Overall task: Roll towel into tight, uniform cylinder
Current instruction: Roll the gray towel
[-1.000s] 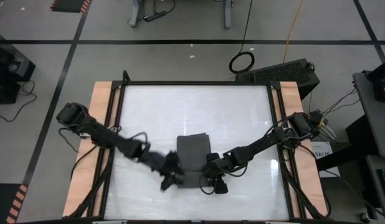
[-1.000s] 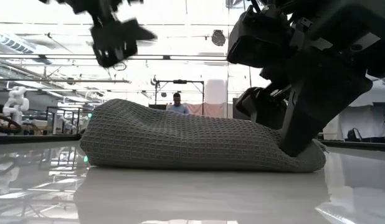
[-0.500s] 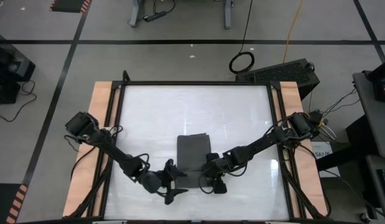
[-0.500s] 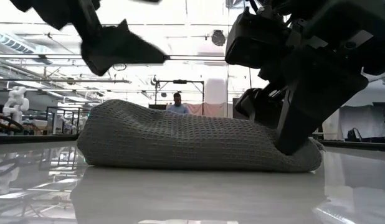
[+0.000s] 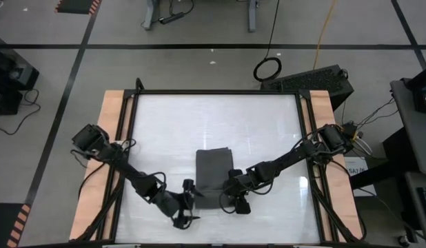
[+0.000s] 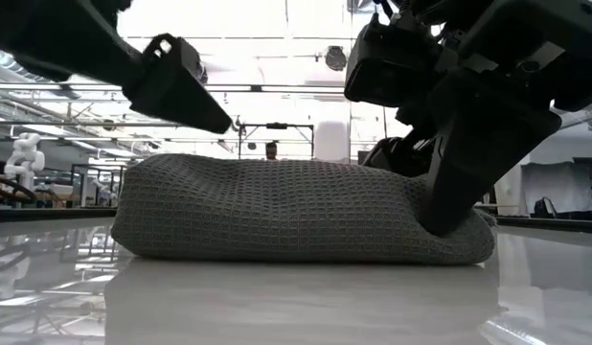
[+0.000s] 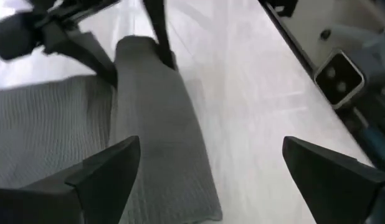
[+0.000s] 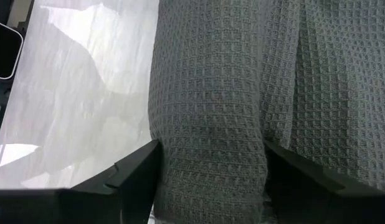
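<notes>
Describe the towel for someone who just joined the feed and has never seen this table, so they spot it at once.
Start at the white table framed by wooden side rails, then look to its near middle, where both arms meet. The towel lies there: a dark charcoal-grey waffle-weave cloth, partly rolled at its near edge, with the right gripper closed around the roll and the left gripper open beside its other end. It is the only fabric on the table.

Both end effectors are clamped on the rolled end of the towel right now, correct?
Not quite. Only the right end effector has its fingers around the towel's rolled end, as the right wrist view shows. The left end effector is open at the other end of the roll, its fingers spread clear of the cloth, as the left wrist view shows.
</notes>
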`<state>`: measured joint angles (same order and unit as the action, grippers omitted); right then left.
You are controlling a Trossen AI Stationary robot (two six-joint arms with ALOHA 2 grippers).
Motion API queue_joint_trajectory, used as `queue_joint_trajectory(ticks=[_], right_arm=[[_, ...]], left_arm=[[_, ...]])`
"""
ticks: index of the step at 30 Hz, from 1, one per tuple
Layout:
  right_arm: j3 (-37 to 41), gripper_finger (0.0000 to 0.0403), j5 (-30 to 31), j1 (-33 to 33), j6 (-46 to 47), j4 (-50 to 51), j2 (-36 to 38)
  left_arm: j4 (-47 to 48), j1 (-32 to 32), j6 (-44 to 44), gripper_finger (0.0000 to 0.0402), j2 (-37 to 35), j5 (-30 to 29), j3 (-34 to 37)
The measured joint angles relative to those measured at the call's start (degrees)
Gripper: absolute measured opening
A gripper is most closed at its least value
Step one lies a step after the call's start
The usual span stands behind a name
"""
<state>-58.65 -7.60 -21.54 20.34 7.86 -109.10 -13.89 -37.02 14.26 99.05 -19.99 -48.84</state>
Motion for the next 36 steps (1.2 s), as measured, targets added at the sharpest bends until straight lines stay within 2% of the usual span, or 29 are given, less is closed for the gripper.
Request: queue_joint_trajectory(ticks=[5,13,18,22,28,32,34,36], right_arm=[[0.0,0.0258,-0.13,0.11,0.0,0.0,0.0],[0.02,0.0258,-0.26,0.22,0.4,-0.02,0.0],[0.02,0.0258,-0.23,0.22,1.0,-0.04,0.0],[0.07,0.0258,0.0,0.22,0.56,0.4,1.36],[0.37,0.0264,2.79,0.09,0.18,8.31,8.6],[0.35,0.0291,4.05,-0.81,2.97,17.55,14.98],[0.35,0.0309,6.96,-2.34,2.48,16.7,17.3],[0.24,0.0327,10.15,-4.18,-0.51,11.54,18.56]], left_arm=[[-0.02,-0.63,-4.44,0.0393,0.44,-2.96,0.0],[0.61,0.25,-5.86,0.0392,7.18,-4.13,0.0],[0.48,0.53,-1.6,0.0391,8.88,-4.25,-0.03],[0.67,0.85,2.2,0.0372,9.02,-4.43,-0.09],[0.9,2.01,6.4,0.0344,9.02,-3.51,-0.11],[0.92,3.4,7.42,0.0341,9.0,-1.04,-0.11],[0.74,4.09,8.46,0.0341,8.94,0.42,-0.12],[0.51,4.65,9.32,0.0341,8.94,0.93,-0.13]])
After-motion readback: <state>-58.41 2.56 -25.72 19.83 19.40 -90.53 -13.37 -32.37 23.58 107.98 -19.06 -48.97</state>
